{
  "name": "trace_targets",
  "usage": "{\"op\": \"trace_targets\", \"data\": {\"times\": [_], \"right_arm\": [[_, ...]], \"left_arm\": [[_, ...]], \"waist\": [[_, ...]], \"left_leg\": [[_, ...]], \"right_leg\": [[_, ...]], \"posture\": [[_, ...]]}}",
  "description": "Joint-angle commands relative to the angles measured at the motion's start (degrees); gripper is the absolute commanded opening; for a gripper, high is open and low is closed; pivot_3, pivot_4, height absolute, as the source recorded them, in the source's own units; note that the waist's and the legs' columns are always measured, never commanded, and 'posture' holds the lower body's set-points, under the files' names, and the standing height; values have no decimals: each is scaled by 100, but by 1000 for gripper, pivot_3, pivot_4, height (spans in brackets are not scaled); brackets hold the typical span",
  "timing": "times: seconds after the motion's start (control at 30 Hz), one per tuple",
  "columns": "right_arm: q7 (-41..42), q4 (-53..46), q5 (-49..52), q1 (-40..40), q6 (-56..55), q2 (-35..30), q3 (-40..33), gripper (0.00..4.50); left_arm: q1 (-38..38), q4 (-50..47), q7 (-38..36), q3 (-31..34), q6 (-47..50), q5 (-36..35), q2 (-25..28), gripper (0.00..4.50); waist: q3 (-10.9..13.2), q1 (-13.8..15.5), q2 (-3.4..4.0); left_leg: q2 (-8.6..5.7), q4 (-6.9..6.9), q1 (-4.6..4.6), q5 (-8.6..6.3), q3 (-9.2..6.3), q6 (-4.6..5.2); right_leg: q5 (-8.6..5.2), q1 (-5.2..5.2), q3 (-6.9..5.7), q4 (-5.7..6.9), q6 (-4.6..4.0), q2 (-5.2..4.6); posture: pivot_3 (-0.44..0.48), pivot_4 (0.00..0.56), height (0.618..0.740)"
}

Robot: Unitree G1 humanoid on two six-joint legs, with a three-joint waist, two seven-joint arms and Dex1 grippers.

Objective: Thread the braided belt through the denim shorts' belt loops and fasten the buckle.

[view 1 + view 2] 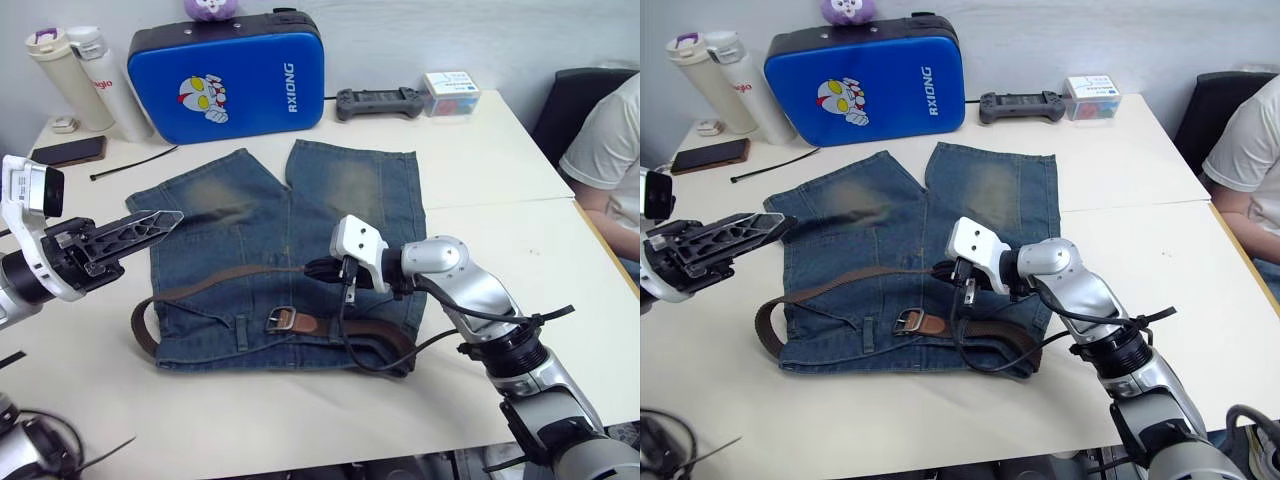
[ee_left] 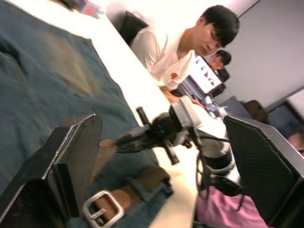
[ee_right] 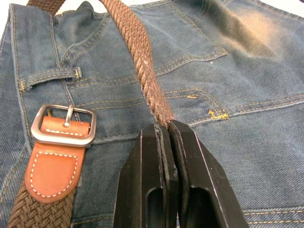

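We take the denim shorts [image 1: 290, 250] as our landmark: they lie flat in the middle of the white table [image 1: 500, 170], with the legs pointing toward the blue case [image 1: 228, 76] and the waistband on the side near the robot.

The braided belt [image 1: 215, 283] lies across the shorts. One part runs along the waistband, and the other part crosses the shorts a little above the waistband. At the robot's left edge of the shorts the belt makes a loop that goes past the denim onto the table. The buckle [image 3: 63, 125], with its tan leather tab, rests on the waistband near the middle of the shorts. Just beside it we see one of the belt loops [image 3: 50, 77], and it has no belt in it.

The right gripper [image 3: 164, 130] is over the middle of the shorts, and its two black fingers are closed tightly on the braided belt, at the part above the waistband. The buckle is near this gripper but not touching it.

The left gripper [image 1: 150, 224] hangs above the robot's left edge of the shorts, beside the leg. Its fingers [image 2: 76, 156] stand apart and they hold nothing.

Beyond the robot's right side of the shorts, a person [image 1: 610, 150] in a white shirt sits at the table edge
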Motion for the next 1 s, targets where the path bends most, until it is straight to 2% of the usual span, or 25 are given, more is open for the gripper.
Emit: {"op": "trace_targets", "data": {"times": [0.03,0.07,0.13,0.17,0.27,0.37,0.47,0.63,0.87,1.0], "right_arm": [[-125,-21,-62,-242,-205,109,-147,0],[-158,8,-122,-268,-257,111,-137,0],[-184,61,-386,-319,-651,28,-29,0],[-213,49,-430,-324,-766,46,-25,0],[-273,-36,-651,-320,-1043,37,50,0],[-318,-124,-1017,-170,-1341,-71,239,0],[-351,-280,-1160,-16,-1397,-62,322,0],[-417,-519,-1213,58,-1292,47,314,0],[-438,-612,-1202,10,-1232,66,214,0],[-430,-680,-1174,7,-1206,68,191,0]], "left_arm": [[1087,-868,125,-1091,-976,-986,-86,4487],[1338,-1091,153,-1271,-1271,-986,-175,4487],[2006,-1680,328,-1560,-1740,-986,-13,4487],[2201,-1908,660,-1701,-2161,-986,-309,4487],[2149,-2439,2313,-2219,-3621,-986,-1756,4487],[1873,-3054,3934,-2835,-4829,-986,-3150,4487],[1721,-3464,5035,-3318,-5535,-986,-3873,4487],[1248,-3517,6207,-3521,-6206,-986,-4428,4487],[1321,-3316,6919,-3427,-6466,-986,-4546,4487],[1230,-3259,7017,-3258,-6661,-986,-4638,4487]], "waist": [[1,26,7],[1,40,7],[-2,52,-10],[-2,56,-11],[-3,122,18],[-12,207,-14],[-15,218,-21],[-14,209,-20],[-14,214,-21],[-14,219,-21]], "left_leg": [[-2,-2,2,0,0,1],[-1,-1,0,0,-1,1],[-2,2,-2,0,0,1],[-1,3,-1,-1,-1,-1],[-9,4,4,-1,1,1],[-5,21,5,-1,-1,1],[-6,32,5,-1,-3,1],[-4,32,10,1,0,-1],[-2,30,13,2,-1,-4],[-2,30,13,3,-3,-5]], "right_leg": [[0,1,2,-1,-1,-2],[-2,1,1,-6,-3,-2],[-5,1,1,-17,-8,-2],[-8,1,1,-20,-14,-1],[-8,9,2,-29,-15,-8],[-7,16,-5,-24,-12,-1],[-4,25,-5,-23,-6,1],[-4,26,0,-18,-7,9],[-5,30,1,-24,-9,14],[-5,30,0,-26,-9,14]], "posture": [[0,150,740],[0,150,740],[0,150,740],[0,150,740],[0,150,740],[0,150,740],[0,150,740],[0,150,740],[0,150,740],[0,150,740]]}}
